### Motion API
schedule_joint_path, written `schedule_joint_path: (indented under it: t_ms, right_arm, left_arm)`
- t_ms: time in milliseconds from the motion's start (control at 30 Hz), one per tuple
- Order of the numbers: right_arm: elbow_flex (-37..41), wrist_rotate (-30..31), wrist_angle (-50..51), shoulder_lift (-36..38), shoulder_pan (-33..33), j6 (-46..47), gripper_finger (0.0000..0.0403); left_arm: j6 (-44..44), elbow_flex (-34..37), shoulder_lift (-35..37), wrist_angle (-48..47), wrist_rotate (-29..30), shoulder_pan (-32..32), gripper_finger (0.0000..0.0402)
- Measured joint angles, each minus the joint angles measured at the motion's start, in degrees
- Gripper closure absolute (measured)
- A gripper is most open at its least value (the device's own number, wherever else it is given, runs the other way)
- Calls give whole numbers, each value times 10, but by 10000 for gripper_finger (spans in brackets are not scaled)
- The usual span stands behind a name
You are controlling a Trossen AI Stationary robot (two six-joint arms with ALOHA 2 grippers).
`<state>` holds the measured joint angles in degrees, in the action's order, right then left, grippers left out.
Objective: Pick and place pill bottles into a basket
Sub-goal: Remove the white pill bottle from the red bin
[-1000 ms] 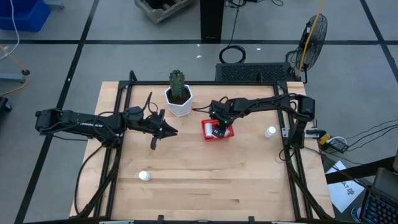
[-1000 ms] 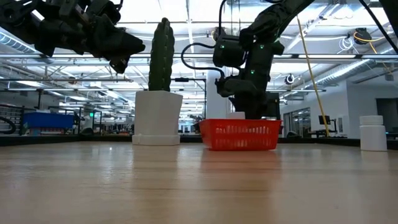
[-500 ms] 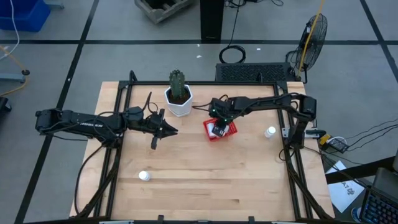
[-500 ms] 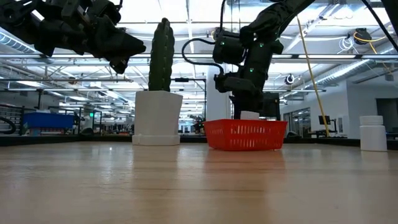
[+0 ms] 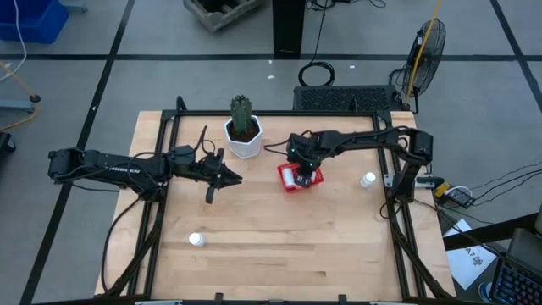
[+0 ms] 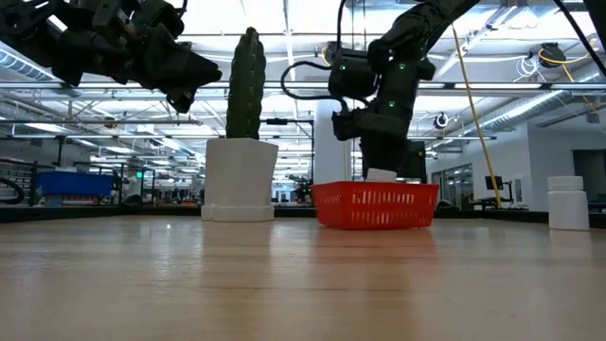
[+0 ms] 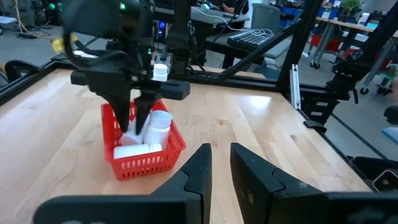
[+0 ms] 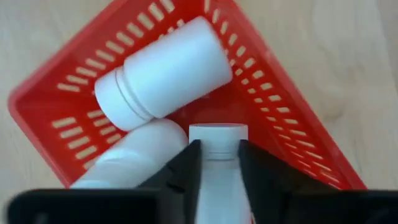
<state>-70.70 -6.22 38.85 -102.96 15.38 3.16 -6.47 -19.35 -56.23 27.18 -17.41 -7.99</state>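
Much of the red basket (image 5: 299, 177) is hidden from above by the right pincer (image 5: 298, 166), which hangs right over it near the middle of the table (image 5: 279, 241). In the right wrist view a pill bottle (image 8: 217, 171) is seen between the two dark fingers (image 8: 181, 171), its cap pointing into the basket, and the fingers are pressed on its sides. Two more pill bottles (image 8: 165, 73) are lying on their sides inside the basket, one partly covered by a finger. From the low view only the top of a white bottle can be seen above the basket rim. One pill bottle (image 5: 196, 240) is standing on the near left part of the table, and another (image 5: 367, 180) is standing at the right, well apart from the basket. The left pincer (image 5: 229, 179) is held in the air left of the basket, its fingers close together with nothing between them. A white pot with a cactus (image 5: 243, 129) is set at the far side.
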Motion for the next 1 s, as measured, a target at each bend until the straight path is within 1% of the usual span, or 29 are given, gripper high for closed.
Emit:
schedule_joint_path:
  t_ms: [67, 167, 233, 333, 433, 533, 767, 867, 1000]
  right_arm:
    - [1, 0, 3, -1, -1, -23, 263]
    - [2, 0, 1, -2, -1, -28, 223]
    - [1, 0, -4, -2, -1, -32, 206]
    - [10, 0, -14, -2, -1, -43, 195]
    - [28, -2, -35, -10, -1, -42, 195]
    - [35, -3, -35, -20, -1, -38, 202]
    - [37, -1, -44, -15, -1, -40, 236]
    - [37, 2, -44, -9, -1, -38, 237]
    - [37, 2, -78, 8, -1, -37, 237]
  left_arm:
    - [1, 0, 0, 0, 0, 0, 339]
    - [1, 0, 0, 0, 0, 0, 339]
    - [1, 0, 0, 0, 0, 0, 339]
    - [3, 0, 0, 0, 0, 0, 339]
    - [3, 0, 0, 0, 0, 0, 339]
    - [3, 0, 0, 1, 0, 0, 339]
    - [6, 0, 0, 2, 0, 0, 339]
    - [8, 0, 0, 2, 0, 0, 339]
    - [8, 0, 0, 1, 0, 0, 339]
